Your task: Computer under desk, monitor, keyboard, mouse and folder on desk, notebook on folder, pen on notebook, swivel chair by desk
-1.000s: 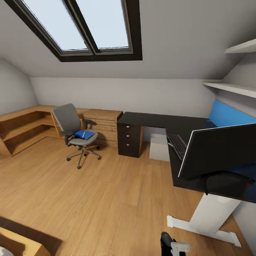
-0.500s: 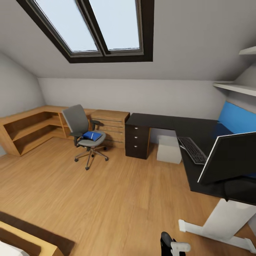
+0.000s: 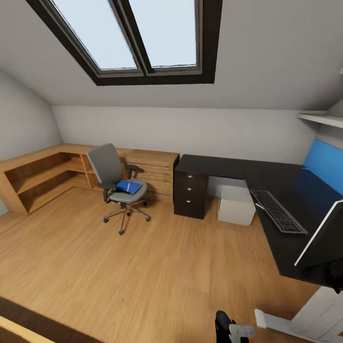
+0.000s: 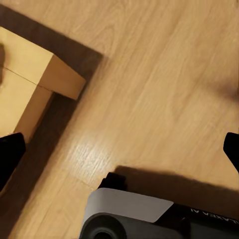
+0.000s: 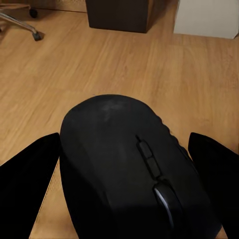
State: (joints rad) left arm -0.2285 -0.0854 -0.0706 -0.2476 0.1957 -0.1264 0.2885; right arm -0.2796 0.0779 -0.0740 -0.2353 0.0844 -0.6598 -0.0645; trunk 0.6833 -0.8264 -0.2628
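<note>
Fingers of the right gripper point(image 5: 119, 194) clamp the mouse point(image 5: 129, 169); the left gripper point(image 4: 119, 149) hangs wide and empty. Carry it level, then set it beside the keyboard point(image 3: 277, 211) on the desk point(image 3: 224, 166) at far right.

Folder point(image 3: 128, 186) on swivel chair point(image 3: 116, 185), left of desk point(image 3: 267, 188), seemingly apart.

Legible text, labels, brands, numbers, signs: one, partly legible. One faint pale line of lettering runs along the dark lower edge of the grey-and-black robot base point(image 4: 149, 219) in the left wrist view; it reads roughly "LAXEA", cut off by the frame edge.
</note>
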